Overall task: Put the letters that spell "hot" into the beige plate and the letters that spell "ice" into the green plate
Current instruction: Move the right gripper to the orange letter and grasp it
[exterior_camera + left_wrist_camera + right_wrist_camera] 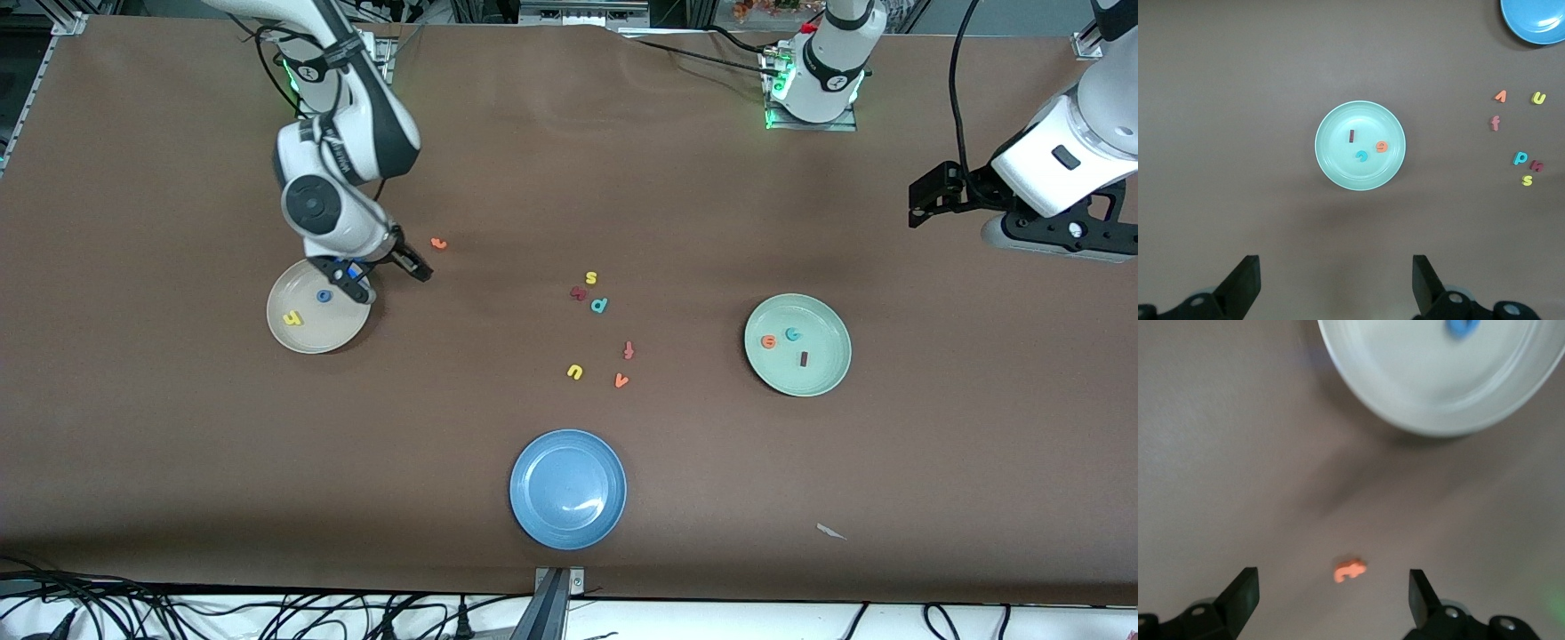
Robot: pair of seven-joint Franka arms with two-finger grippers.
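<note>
My right hand [391, 271] hangs wide open and empty at the beige plate [342, 333], which holds the yellow h [292, 317] and blue o [324, 296]. The orange t [438, 243] lies on the bench [178, 444] near that plate. My left hand [1335, 287] waits open and empty above the green plate [822, 378], which holds the i [804, 358], c [791, 334] and e [768, 341]. Stray letters [600, 305] lie mid-bench, the blue plate [533, 511] nearer the front camera.

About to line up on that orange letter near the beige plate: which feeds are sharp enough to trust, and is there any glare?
Right wrist view: blurred, the orange letter and beige plate soft-edged. Left wrist view: sharp, the green plate and its letters crisp. Front view: sharp and evenly lit, with a glare streak only on the blue plate.
</note>
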